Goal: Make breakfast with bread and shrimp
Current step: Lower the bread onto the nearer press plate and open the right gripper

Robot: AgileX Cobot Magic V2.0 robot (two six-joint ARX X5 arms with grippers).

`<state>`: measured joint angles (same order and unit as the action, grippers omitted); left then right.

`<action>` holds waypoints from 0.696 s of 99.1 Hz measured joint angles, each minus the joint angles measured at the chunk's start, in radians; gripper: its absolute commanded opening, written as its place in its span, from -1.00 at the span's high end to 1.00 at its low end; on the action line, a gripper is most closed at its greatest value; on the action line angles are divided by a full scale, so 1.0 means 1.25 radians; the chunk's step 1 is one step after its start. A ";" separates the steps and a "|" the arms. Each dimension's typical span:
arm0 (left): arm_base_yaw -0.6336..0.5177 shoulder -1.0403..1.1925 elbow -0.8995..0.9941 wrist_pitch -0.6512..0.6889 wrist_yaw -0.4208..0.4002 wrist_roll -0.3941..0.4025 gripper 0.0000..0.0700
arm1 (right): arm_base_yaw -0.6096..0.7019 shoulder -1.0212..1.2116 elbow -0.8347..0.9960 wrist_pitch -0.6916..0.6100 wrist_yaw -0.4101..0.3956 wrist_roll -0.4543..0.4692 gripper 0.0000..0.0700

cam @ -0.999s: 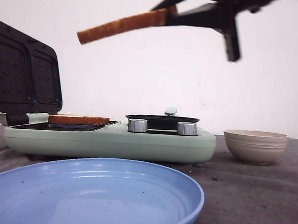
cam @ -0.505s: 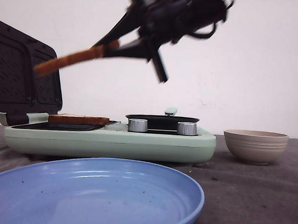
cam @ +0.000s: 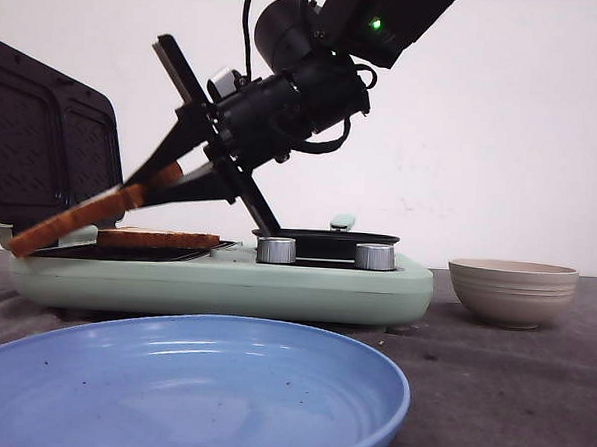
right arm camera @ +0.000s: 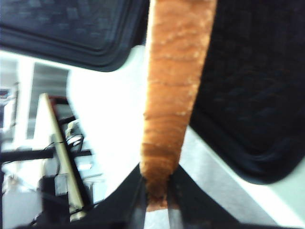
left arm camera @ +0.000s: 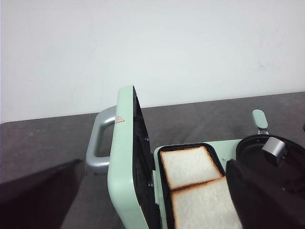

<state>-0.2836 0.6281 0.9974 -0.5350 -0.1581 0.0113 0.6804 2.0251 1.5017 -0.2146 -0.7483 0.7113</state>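
1. Since a second ago, my right claw (cam: 153, 181) has swung down from high above the table toward the left end of the sandwich maker (cam: 226, 275), carrying a slice of bread with it.
2. At the left end of the appliance, its dark ribbed lid (cam: 47, 150) stands open and nearly upright; my left wrist camera shows the lid's grey handle (left arm camera: 97, 143) on the outer side.
3. The carried slice (cam: 79, 217) is pinched by one crust edge between my right claw's two black fingers. It slopes downward to the left, and its lower end sits at the left edge of the dark grill plate (cam: 127, 253), in front of the lid.
4. My right wrist camera shows the brown crust (right arm camera: 176, 86) running away from the fingers (right arm camera: 128, 200), which press on it from both sides.
5. A second slice (cam: 157, 239) lies flat on the grill plate, just right of the tilted one. From my left wrist camera the two slices appear side by side in the plate, pale with browned edges.
6. My left claw shows only as dark shapes at the frame edges, and I cannot tell whether it is spread or pressed together.
7. Two silver knobs (cam: 276, 249) sit on the front of the appliance, below a round black pan (cam: 325, 240).
8. A beige bowl (cam: 512, 292) stands on the table right of the appliance.
9. A blue plate (cam: 185, 388) lies at the near edge of the table.
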 measured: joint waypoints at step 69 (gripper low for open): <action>0.000 0.000 0.000 0.000 0.000 0.000 -0.57 | -0.001 0.000 0.007 -0.009 0.076 -0.003 0.30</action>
<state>-0.2836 0.6281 0.9974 -0.5350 -0.1577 0.0113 0.6796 2.0251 1.5101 -0.2264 -0.6533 0.7074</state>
